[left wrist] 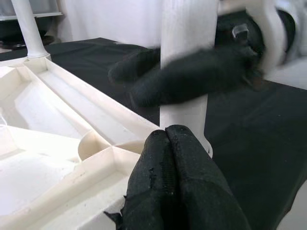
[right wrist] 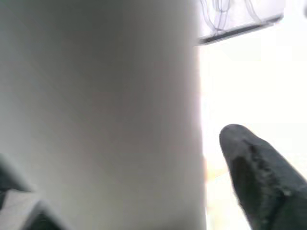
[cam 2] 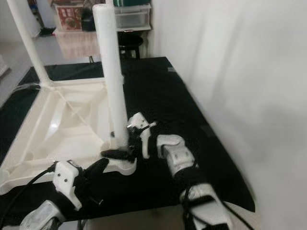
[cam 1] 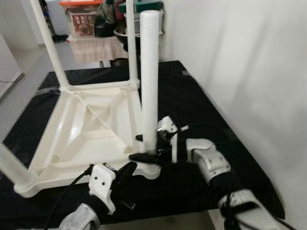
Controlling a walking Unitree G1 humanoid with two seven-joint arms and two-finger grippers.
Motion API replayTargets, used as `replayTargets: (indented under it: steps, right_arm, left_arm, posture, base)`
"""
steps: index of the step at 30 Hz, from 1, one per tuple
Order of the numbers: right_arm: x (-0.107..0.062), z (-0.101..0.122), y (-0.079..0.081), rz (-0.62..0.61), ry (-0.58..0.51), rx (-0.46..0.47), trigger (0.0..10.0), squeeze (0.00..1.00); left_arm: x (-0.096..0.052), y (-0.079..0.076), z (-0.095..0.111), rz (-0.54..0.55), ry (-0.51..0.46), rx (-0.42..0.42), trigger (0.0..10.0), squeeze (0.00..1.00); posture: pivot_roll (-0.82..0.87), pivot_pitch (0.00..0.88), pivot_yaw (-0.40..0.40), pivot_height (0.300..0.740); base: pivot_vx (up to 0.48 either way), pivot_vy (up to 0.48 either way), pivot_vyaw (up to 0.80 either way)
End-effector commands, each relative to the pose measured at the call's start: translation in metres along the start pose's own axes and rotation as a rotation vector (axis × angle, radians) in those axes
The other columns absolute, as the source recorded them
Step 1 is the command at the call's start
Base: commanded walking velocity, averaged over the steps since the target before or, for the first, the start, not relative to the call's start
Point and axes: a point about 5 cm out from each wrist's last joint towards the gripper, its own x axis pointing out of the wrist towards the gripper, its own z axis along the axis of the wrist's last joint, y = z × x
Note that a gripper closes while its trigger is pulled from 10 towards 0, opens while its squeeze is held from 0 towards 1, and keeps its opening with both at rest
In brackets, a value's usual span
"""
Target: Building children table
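Assembly looks well advanced. The white children's table (cam 1: pixel 91 129) lies upside down on the black tabletop (cam 1: pixel 201 105), its ribbed underside facing up. The right claw (cam 1: pixel 144 147) is open around the nearest leg (cam 1: pixel 148 81) close to its foot, one black finger in front of the leg and one behind; its wrist view has the leg pressed up close with a fingertip (right wrist: pixel 259 167) beside it. That leg stands upright in the corner socket (cam 1: pixel 146 168) directly beneath the claw.

The left claw (cam 1: pixel 128 170) sits just beside the right one, at the same corner, fingers pinched together with nothing between them, their tips against the socket's rim, seemingly steadying the table.

Beyond the claws, two more legs rise from the far corners: the far left leg (cam 1: pixel 50 43) and the far right leg (cam 1: pixel 130 43). A fourth leg (cam 1: pixel 12 170) shows at the corner well off to the left of the left claw.

By my judgement all four legs are in place, and what remains is seating this last one fully, which I cannot confirm from here, then turning the table upright. Storage boxes (cam 1: pixel 84 17) stand in the background, far past the tabletop.
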Motion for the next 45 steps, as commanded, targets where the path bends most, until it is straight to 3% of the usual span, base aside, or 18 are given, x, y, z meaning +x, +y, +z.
replayTargets:
  steps: [1, 12, 15, 17, 18, 20, 22, 23, 25, 30, 31, 32, 33, 34, 35, 42, 43, 45]
  right_arm:
    - [0.000, -0.003, 0.000, 0.010, -0.016, 0.023, 0.0, 0.00]
    - [-0.028, -0.034, -0.003, -0.089, 0.001, 0.064, 0.0, 0.00]
    - [-0.033, -0.051, 0.004, -0.221, 0.025, 0.056, 0.0, 0.00]
    - [-0.033, -0.067, 0.013, -0.427, 0.062, 0.064, 0.0, 0.00]
    - [-0.033, -0.067, 0.013, -0.427, 0.062, 0.064, 0.0, 0.00]
    - [0.001, -0.087, 0.054, -0.691, 0.070, 0.204, 0.0, 0.00]
    - [0.011, -0.088, 0.065, -0.749, 0.069, 0.240, 0.0, 0.00]
    - [0.011, -0.088, 0.065, -0.749, 0.069, 0.240, 0.0, 0.00]
    - [0.033, -0.078, 0.060, -0.733, 0.054, 0.209, 0.0, 0.00]
    - [0.050, -0.068, 0.056, -0.693, 0.049, 0.160, 0.0, 0.00]
    - [0.056, -0.064, 0.055, -0.690, 0.049, 0.139, 1.3, 0.00]
    - [0.058, -0.064, 0.053, -0.701, 0.055, 0.132, 10.0, 0.00]
    - [0.057, -0.064, 0.050, -0.703, 0.049, 0.130, 10.0, 0.09]
    - [0.055, -0.064, 0.049, -0.705, 0.044, 0.132, 10.0, 0.09]
    - [0.051, -0.065, 0.047, -0.690, 0.024, 0.149, 10.0, 1.00]
    - [0.039, -0.061, 0.051, -0.717, -0.015, 0.175, 10.0, 1.00]
    - [0.021, -0.057, 0.050, -0.687, -0.083, 0.168, 10.0, 1.00]
    - [0.013, -0.055, 0.050, -0.675, -0.106, 0.156, 10.0, 1.00]
  left_arm:
    - [-0.001, 0.001, -0.002, 0.006, 0.011, 0.005, 10.0, 0.00]
    - [-0.003, -0.002, -0.003, -0.001, 0.018, -0.002, 10.0, 0.00]
    - [-0.003, -0.003, -0.004, -0.003, 0.020, -0.007, 10.0, 0.00]
    - [-0.004, -0.003, -0.005, -0.005, 0.023, -0.009, 10.0, 0.00]
    - [-0.004, -0.003, -0.005, -0.005, 0.023, -0.009, 10.0, 0.00]
    - [-0.003, -0.003, -0.006, -0.009, 0.025, -0.022, 10.0, 0.00]
    - [-0.002, -0.003, -0.006, -0.013, 0.024, -0.028, 10.0, 0.00]
    - [-0.002, -0.003, -0.006, -0.013, 0.024, -0.028, 10.0, 0.00]
    - [0.003, -0.005, -0.006, -0.037, 0.018, -0.034, 10.0, 0.00]
    - [0.007, -0.006, -0.005, -0.041, 0.008, -0.035, 10.0, 0.00]
    - [0.008, -0.005, -0.005, -0.028, 0.001, -0.036, 10.0, 0.00]
    - [0.009, -0.004, -0.005, -0.012, 0.000, -0.032, 10.0, 0.00]
    - [0.008, -0.003, -0.006, 0.004, 0.005, -0.032, 10.0, 0.00]
    - [0.008, -0.002, -0.007, 0.013, 0.009, -0.032, 10.0, 0.00]
    - [0.007, -0.002, -0.009, 0.028, 0.018, -0.037, 10.0, 0.00]
    - [0.007, 0.003, -0.012, 0.074, 0.026, -0.074, 10.0, 0.00]
    - [0.007, 0.012, -0.013, 0.148, 0.013, -0.150, 10.0, 0.00]
    - [0.008, 0.016, -0.013, 0.178, 0.003, -0.190, 10.0, 0.00]
  posture:
    - [0.08, 0.000, -0.015, 0.740]
    - [0.05, 0.000, -0.005, 0.740]
    - [0.03, 0.000, -0.012, 0.740]
    - [0.03, 0.000, -0.012, 0.740]
    - [0.03, 0.000, -0.012, 0.740]
    - [0.02, 0.000, 0.017, 0.740]
    - [0.02, 0.000, 0.017, 0.740]
    - [0.02, 0.000, 0.017, 0.740]
    - [0.00, 0.000, 0.019, 0.740]
    - [0.02, 0.000, 0.000, 0.740]
    - [0.03, 0.000, -0.010, 0.740]
    - [0.03, 0.000, -0.018, 0.740]
    - [0.03, 0.000, -0.018, 0.740]
    - [0.03, 0.000, -0.019, 0.740]
    - [0.03, 0.000, -0.019, 0.740]
    - [0.02, 0.000, -0.011, 0.740]
    - [0.00, 0.000, -0.002, 0.740]
    - [-0.02, 0.000, 0.010, 0.740]
  base:
    - [0.000, 0.000, 0.00]
    - [0.000, 0.000, 0.00]
    - [0.000, 0.000, 0.00]
    - [0.000, 0.000, 0.00]
    - [0.000, 0.000, 0.00]
    - [0.000, 0.000, 0.00]
    - [0.000, 0.000, 0.00]
    - [0.000, 0.000, 0.00]
    - [0.000, 0.000, 0.00]
    - [0.000, 0.000, 0.00]
    - [0.000, 0.000, 0.00]
    - [0.000, 0.000, 0.00]
    - [0.000, 0.000, 0.00]
    - [0.000, 0.000, 0.00]
    - [0.000, 0.000, 0.00]
    - [0.000, 0.000, 0.00]
    - [0.000, 0.000, 0.00]
    - [0.000, 0.000, 0.00]
